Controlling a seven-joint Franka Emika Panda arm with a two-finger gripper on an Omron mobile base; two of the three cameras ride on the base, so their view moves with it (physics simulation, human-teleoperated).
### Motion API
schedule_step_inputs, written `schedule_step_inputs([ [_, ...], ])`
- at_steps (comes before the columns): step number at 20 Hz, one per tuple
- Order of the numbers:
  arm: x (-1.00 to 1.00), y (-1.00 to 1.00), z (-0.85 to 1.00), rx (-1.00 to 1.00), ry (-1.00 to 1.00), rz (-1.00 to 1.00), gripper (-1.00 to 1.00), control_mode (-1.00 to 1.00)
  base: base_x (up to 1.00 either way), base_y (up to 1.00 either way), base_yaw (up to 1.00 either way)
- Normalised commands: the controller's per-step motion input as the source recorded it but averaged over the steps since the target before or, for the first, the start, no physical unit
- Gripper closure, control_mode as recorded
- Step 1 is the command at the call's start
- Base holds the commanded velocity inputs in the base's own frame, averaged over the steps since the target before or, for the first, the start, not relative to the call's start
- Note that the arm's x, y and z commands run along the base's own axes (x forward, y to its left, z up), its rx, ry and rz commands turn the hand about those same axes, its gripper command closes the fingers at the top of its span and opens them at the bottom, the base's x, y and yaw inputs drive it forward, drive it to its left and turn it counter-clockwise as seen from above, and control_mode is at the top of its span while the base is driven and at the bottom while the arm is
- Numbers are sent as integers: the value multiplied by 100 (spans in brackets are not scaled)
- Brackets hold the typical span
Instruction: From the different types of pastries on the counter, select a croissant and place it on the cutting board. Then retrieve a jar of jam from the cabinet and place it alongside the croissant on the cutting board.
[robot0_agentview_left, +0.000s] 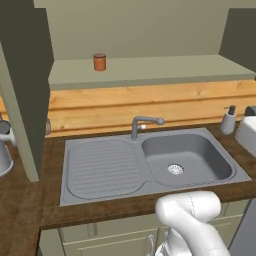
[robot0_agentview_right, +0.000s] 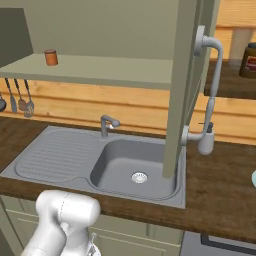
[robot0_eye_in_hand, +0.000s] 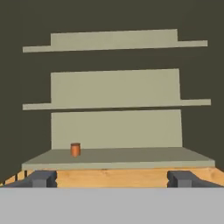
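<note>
Jam step now: cabinet doors open, jar of jam upright on bottom shelf, left side. Gripper jaws wide, empty, well short. Next: reach in, straddle jar.

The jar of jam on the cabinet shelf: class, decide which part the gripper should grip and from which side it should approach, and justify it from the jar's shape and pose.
Probably grip the jar of jam across its round body, just below the lid, coming in level from the open front of the cabinet. It stands upright and alone near the shelf's left end, with another shelf above it. The gripper is open and faces the shelves.
</note>
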Motion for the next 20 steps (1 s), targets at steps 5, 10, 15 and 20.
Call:
schedule_step_inputs([
  [5, 19, 2, 5, 0, 2, 0, -100, -100, 0, 0, 0],
  [10, 50, 1, 22, 0, 13, 21, -100, -100, 0, 0, 0],
  [15, 27, 16, 1, 0, 17, 43, -100, -100, 0, 0, 0],
  [20, 2, 6, -2, 0, 3, 8, -100, -100, 0, 0, 0],
])
